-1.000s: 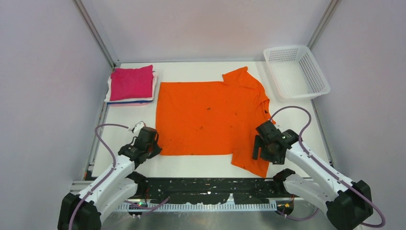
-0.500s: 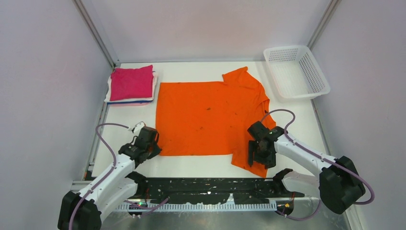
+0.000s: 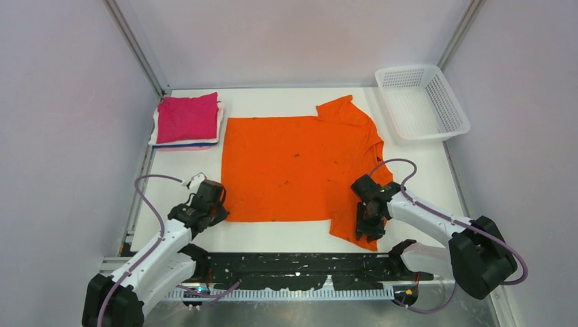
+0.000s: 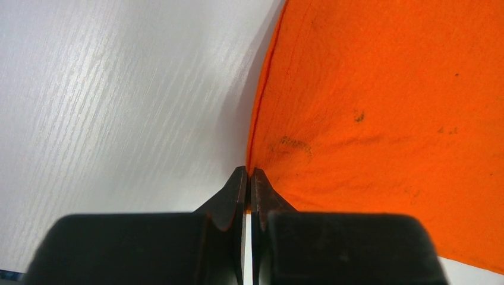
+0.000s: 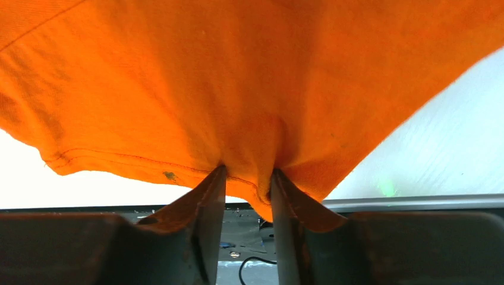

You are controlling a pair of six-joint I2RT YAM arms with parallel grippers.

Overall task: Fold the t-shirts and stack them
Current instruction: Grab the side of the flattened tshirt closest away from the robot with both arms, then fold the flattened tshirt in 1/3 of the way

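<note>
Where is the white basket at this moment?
Top view: the white basket sits at the table's far right corner, just right of the orange t-shirt.

Shirts [image 3: 184, 145] under the pink t-shirt [image 3: 187, 117] show only thin edges. The right hand [image 3: 369, 225] covers part of the orange t-shirt [image 3: 293, 167]'s near sleeve.

Your left gripper [image 4: 248, 180], jaws pressed together, pinches the corner of the orange t-shirt [image 4: 380, 101] lying on the white table [image 4: 119, 101].
</note>
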